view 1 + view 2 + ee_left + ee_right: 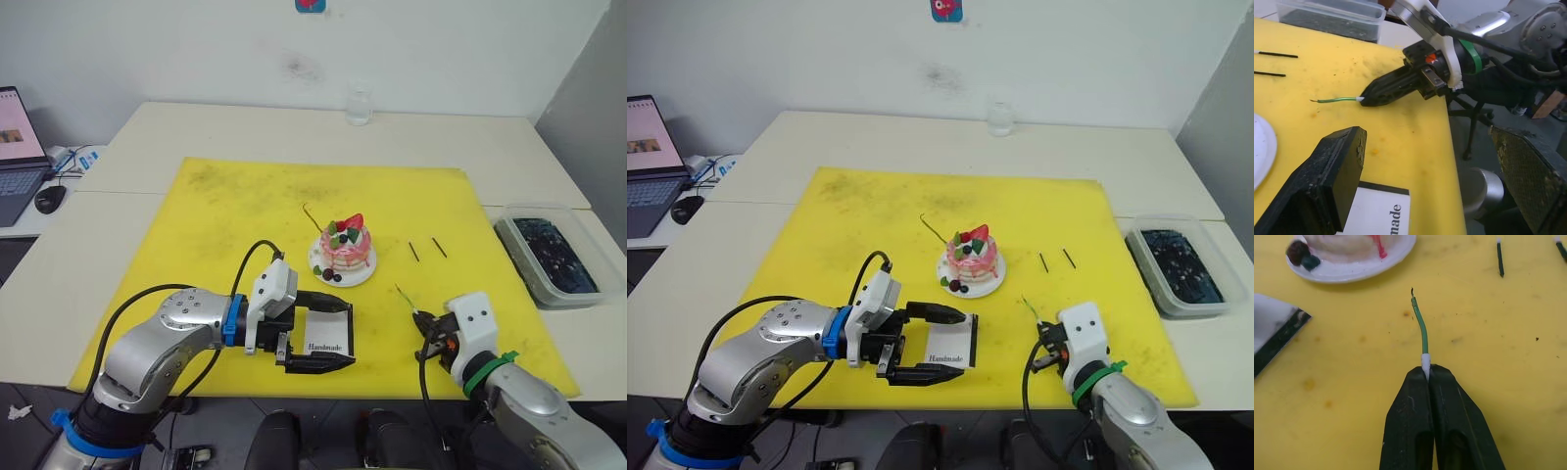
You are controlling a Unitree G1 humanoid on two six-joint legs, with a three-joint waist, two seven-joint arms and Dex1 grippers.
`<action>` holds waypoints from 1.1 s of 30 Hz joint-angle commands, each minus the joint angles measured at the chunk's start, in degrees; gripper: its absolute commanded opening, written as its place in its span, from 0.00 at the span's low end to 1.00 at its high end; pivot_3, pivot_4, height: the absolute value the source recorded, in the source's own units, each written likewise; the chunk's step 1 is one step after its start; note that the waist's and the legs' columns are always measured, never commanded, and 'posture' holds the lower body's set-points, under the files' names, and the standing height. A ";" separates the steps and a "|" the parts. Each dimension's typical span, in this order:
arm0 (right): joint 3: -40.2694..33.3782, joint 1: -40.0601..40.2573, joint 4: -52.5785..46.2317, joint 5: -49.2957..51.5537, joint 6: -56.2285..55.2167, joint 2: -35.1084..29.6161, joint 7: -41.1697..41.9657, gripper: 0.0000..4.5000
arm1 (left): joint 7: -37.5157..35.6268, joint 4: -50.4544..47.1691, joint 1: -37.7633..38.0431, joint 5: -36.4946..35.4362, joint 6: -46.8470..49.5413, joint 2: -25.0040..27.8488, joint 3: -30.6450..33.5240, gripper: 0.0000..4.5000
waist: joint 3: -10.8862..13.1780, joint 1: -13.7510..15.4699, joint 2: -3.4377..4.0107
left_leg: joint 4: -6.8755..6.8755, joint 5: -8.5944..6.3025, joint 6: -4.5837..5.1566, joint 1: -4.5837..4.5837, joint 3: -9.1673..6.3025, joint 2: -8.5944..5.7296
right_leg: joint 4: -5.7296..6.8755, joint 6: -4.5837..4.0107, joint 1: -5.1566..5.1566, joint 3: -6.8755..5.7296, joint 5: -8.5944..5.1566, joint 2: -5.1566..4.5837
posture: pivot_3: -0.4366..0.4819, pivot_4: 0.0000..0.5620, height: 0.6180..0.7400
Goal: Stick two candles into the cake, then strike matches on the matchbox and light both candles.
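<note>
Green, wire-thin wax candle (1422, 335) pinched at its white butt end between the shut black fingers of the right gripper (1427, 373), low over the yellow rectangular mat (235, 206) near its front edge, toward the right corner. Likely feather-light, bendy and brittle: best held close to that white end, kept in line with the push, pressed gently into the small round pink cake (347, 247) on its white plate (359, 278) at the mat's middle. Second thin greenish candle (313, 217) already leaning at the cake's far-left side. Two short dark matchsticks (426, 249) lying on the mat to the right of the plate. Flat white "Handmade" matchbox (325, 333) near the front edge, between the wide-open jaws of the left gripper (333, 336), not clamped as far as can be judged. Slick card, light, easy to shove
</note>
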 commanded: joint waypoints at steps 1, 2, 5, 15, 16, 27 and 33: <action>-11.62 1.47 -5.64 5.97 1.92 -7.92 8.43 0.01 | -1.01 -2.44 -1.76 -1.62 0.10 -0.44 -1.33 1.00 | 0.02 0.16 0.03 | 0.00 0.00 0.00 -0.01 0.02 -0.03 | -0.01 0.00 0.00 0.02 0.00 0.00 | 0.48 0.27 1.00; -15.42 2.86 -5.33 7.13 1.60 -10.72 11.36 0.01 | -1.22 -2.30 -2.50 -1.64 -0.02 -0.85 -1.99 1.00 | 0.02 0.29 0.03 | 0.01 0.00 0.00 -0.03 0.02 -0.08 | -0.04 0.01 0.01 0.01 0.01 0.01 | 0.48 0.27 1.00; -24.18 9.77 -1.46 6.63 -4.04 -18.63 21.55 0.01 | -1.41 -1.99 -4.52 -1.56 -0.15 -2.17 -3.63 1.00 | 0.01 0.47 0.01 | 0.04 0.00 0.01 -0.05 0.01 -0.18 | -0.11 0.02 0.06 -0.03 0.00 0.08 | 0.48 0.27 1.00; -31.44 20.52 19.83 0.10 -29.90 -22.00 39.91 0.01 | -1.34 -1.31 -6.75 -2.16 0.87 -3.97 -4.50 1.00 | 0.00 -0.36 0.03 | 0.05 0.00 0.01 0.08 -0.02 -0.12 | 0.01 -0.05 0.07 0.01 -0.03 0.17 | 0.48 0.27 1.00; -30.91 20.32 20.76 -0.04 -30.64 -22.05 40.44 0.01 | -1.39 -1.20 -6.96 -2.08 0.84 -4.06 -4.59 1.00 | -0.01 -0.35 0.04 | 0.05 0.00 0.01 0.09 -0.05 -0.12 | 0.02 -0.15 0.07 -0.01 -0.09 0.18 | 0.48 0.27 1.00; -30.57 17.86 23.66 1.81 -28.63 -22.65 41.05 0.30 | -0.72 -2.00 -6.97 -1.12 0.47 -4.92 -5.97 1.00 | -0.02 -0.10 0.07 | 0.05 0.00 0.01 0.03 -0.01 -0.14 | -0.02 0.03 0.09 0.06 0.01 0.23 | 0.48 0.27 1.00; -35.47 19.70 17.41 6.07 -21.52 -26.20 42.88 0.77 | 0.49 -3.74 -5.64 0.32 -1.21 -5.28 -6.90 1.00 | -0.04 -0.07 0.11 | 0.05 0.00 0.01 0.04 -0.04 -0.11 | 0.01 0.03 0.09 0.04 0.01 0.24 | 0.48 0.27 1.00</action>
